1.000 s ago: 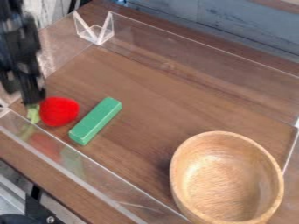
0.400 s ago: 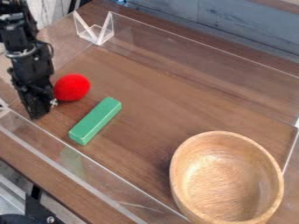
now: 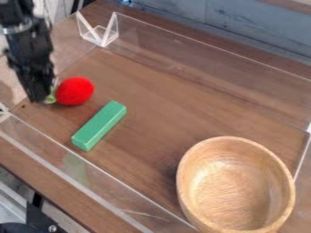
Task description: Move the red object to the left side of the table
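red ball (image 3: 75, 90) beside hand (image 3: 40, 98), perhaps touching.

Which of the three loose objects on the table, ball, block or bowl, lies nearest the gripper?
The red ball: it is right beside the gripper, while the green block and wooden bowl lie farther off.

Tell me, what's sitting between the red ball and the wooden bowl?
The green block, nearer the red ball than the wooden bowl, in the camera view.
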Tool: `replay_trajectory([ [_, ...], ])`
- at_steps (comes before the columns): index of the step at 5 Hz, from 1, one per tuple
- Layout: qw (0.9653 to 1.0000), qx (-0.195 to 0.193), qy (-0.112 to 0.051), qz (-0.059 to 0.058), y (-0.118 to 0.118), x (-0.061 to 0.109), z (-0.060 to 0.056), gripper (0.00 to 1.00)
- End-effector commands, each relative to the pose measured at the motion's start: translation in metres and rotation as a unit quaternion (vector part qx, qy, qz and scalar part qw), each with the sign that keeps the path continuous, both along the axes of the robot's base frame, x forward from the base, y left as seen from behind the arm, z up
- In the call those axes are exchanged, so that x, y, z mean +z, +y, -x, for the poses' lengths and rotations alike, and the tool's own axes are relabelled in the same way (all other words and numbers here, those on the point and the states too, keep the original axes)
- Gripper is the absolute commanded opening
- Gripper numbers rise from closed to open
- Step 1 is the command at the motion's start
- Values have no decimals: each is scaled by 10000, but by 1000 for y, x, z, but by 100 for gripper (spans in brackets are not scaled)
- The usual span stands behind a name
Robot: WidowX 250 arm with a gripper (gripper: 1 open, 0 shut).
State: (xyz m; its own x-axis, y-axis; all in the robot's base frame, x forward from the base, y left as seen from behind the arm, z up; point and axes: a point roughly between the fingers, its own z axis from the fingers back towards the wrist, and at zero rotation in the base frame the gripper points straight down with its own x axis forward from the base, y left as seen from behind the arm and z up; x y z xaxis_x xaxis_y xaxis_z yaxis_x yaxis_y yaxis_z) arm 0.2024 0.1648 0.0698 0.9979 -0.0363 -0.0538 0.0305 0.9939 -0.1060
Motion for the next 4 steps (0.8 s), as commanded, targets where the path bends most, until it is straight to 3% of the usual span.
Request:
replay_trajectory([
  [1,9991,166,-353,-149,-6,27,-21,0],
  [2,9992,57,-380,-114,-15,24,-35,0],
  [3,9995,-4,-319,-69,-7,13,-38,0],
  [4,9995,46,-308,32,2,6,-33,0],
])
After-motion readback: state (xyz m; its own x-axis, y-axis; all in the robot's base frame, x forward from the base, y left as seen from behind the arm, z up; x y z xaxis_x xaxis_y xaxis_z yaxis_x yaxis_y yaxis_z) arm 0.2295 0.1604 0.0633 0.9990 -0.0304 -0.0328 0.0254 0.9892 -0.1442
